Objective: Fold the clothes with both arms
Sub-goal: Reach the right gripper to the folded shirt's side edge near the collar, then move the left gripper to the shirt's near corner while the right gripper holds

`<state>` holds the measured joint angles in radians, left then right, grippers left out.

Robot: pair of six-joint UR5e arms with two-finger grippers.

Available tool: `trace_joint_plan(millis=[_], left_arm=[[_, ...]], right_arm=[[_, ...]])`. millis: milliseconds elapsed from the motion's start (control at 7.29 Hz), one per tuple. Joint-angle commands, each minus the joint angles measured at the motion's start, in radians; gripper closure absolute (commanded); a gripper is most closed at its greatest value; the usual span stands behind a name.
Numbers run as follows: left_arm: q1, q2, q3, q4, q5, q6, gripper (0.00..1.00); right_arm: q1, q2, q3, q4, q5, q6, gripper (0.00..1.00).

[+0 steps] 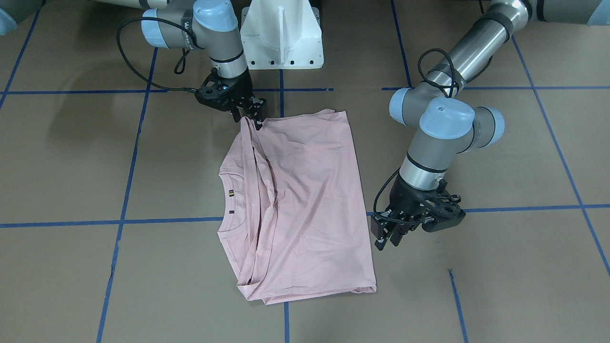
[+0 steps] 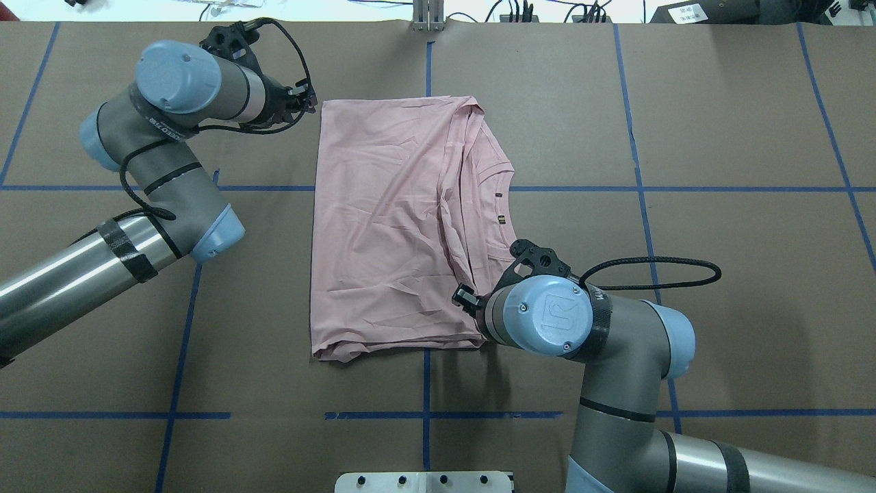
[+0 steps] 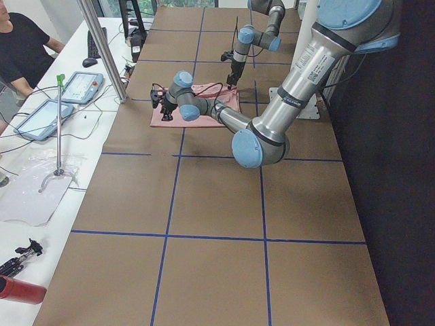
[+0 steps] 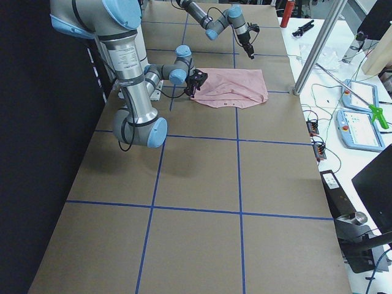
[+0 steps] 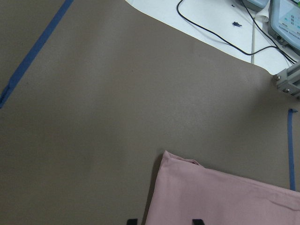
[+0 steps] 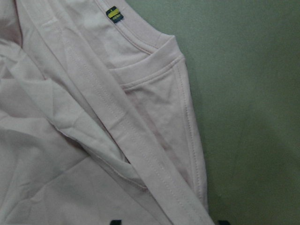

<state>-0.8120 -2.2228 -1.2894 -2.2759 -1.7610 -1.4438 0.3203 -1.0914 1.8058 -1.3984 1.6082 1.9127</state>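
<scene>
Left end effector [image 1: 390,237] and right end effector [image 1: 251,117] both low, tilted downward, jaws spread.

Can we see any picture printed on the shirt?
No, the shirt shows only plain pink cloth, folded and wrinkled, on its upward side.

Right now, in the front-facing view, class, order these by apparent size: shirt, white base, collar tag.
Largest: shirt.
Then: base, though the frame's top cuts it off.
Smallest: tag, a speck on the collar.
</scene>
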Motion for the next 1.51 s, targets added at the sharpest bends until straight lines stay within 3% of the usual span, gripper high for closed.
trace_joint_plan(millis=[0, 548, 686, 823, 960, 1371], left_arm=[[0.001, 0.000, -0.001, -0.001, 0.000, -0.001, 0.50], [0.001, 0.000, -0.002, 0.001, 0.000, -0.003, 0.50], [0.001, 0.000, -0.002, -0.001, 0.000, -0.003, 0.50], [0.001, 0.000, -0.002, -0.001, 0.000, -0.003, 0.50], [-0.001, 0.000, -0.002, 0.001, 0.000, -0.003, 0.50], [-0.001, 0.003, -0.020, 0.006, 0.000, -0.003, 0.50]], right_arm=[[-0.004, 0.007, -0.026, 0.001, -0.001, -0.004, 0.31], [-0.004, 0.008, -0.049, -0.004, -0.001, -0.012, 0.31], [-0.004, 0.010, -0.051, -0.004, 0.001, -0.015, 0.43], [-0.004, 0.010, -0.051, -0.004, 0.001, -0.017, 0.77], [-0.004, 0.010, -0.051, -0.004, 0.001, -0.020, 1.00], [-0.003, 0.019, -0.046, -0.005, 0.004, -0.044, 1.00]])
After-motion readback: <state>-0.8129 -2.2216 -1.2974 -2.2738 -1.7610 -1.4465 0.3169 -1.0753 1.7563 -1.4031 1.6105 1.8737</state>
